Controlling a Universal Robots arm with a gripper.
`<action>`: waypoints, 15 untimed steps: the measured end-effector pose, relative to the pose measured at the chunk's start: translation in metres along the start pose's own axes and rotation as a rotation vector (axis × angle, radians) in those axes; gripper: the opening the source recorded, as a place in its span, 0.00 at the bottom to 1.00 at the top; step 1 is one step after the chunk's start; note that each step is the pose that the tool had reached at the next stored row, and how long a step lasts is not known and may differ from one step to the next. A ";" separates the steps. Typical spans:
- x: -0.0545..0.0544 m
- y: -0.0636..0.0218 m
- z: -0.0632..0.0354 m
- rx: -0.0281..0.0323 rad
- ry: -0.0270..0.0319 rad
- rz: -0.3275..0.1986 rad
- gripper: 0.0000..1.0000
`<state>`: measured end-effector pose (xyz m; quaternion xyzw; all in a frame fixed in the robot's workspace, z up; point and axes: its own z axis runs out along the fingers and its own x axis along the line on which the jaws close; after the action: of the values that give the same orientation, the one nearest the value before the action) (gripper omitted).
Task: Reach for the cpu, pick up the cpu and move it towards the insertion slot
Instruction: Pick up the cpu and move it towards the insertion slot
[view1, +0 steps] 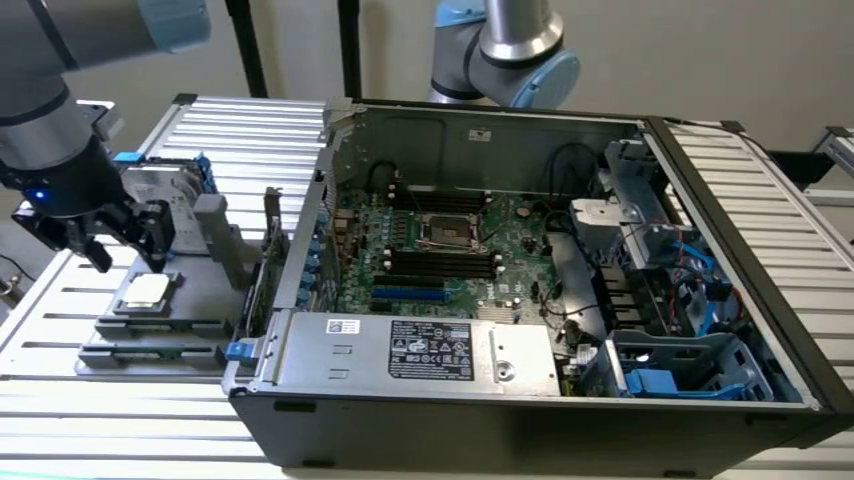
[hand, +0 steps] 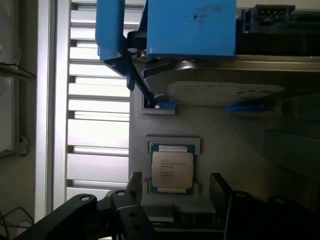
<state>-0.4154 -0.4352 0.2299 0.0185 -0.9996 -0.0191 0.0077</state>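
Found open room above the grey tray (view1: 198, 298) at the exterior view's left, with a wall of the computer case (view1: 534, 425) rising just beside its edge and the hard drive (view1: 167, 185) in a blue frame standing upright behind. Saw a slatted metal table (view1: 80, 420) under everything, a pale wall beyond. Spotted the cpu (view1: 147, 291) lying flat in a square recess of that tray, silver top up. Caught the gripper (view1: 130, 262) hanging just above it, released, black fingers (hand: 218, 186) spread to either side, holding nothing. Placed the insertion slot (view1: 450, 231) well apart, inside the case on the green board (view1: 521, 275), between black memory slots (view1: 434, 262).
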 end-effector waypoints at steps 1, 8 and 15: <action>0.000 -0.0009 0.0019 0.0000 0.0001 0.000 0.65; 0.000 -0.0042 0.0142 0.0001 -0.0059 0.000 0.65; 0.002 -0.0047 0.0252 0.0011 -0.0300 -0.001 0.65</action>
<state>-0.4178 -0.4390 0.2046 0.0188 -0.9996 -0.0188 -0.0074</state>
